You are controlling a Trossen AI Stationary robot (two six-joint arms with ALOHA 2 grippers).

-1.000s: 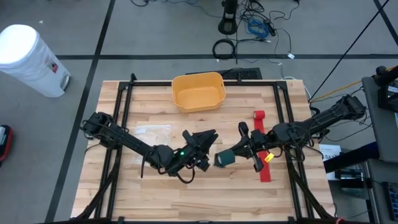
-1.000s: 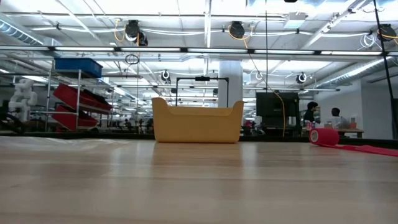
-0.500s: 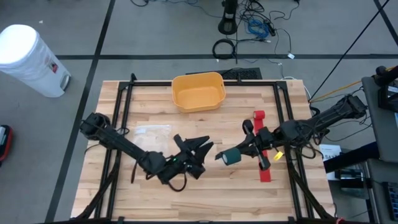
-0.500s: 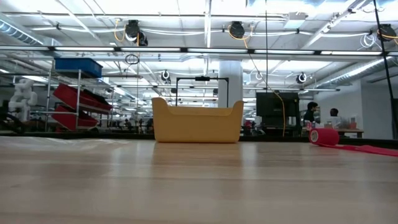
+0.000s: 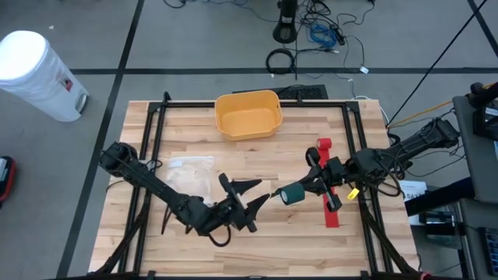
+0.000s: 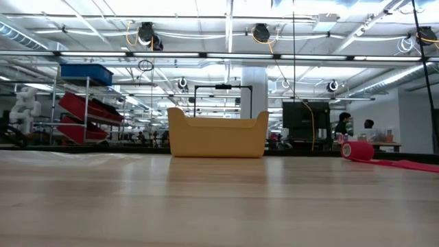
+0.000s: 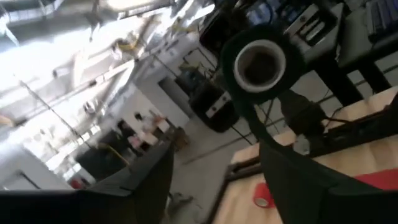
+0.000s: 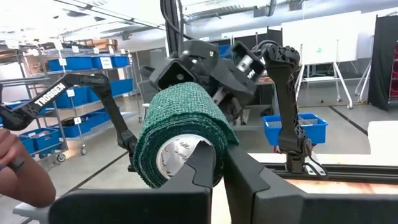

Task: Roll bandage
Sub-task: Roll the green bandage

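Left gripper hovers high over the table's middle with its two fingers spread wide, tips aimed toward three o'clock, pinching nothing; I'd guess it is held open like that to receive or steady what the other arm carries. At about nine o'clock from it a clear plastic wrapper lies flat on the wood, and at roughly twelve o'clock, near the far edge, sits a yellow bin. Just beside the open fingers, at three o'clock, the green bandage roll hangs clear of the boards, its cardboard core facing the left arm. Right gripper has it, one finger threaded through the core and the other pressed on the outer wrap, likely so the roll can be presented end-on. Farther toward three o'clock a red bandage lies partly unrolled in a strip under that arm.
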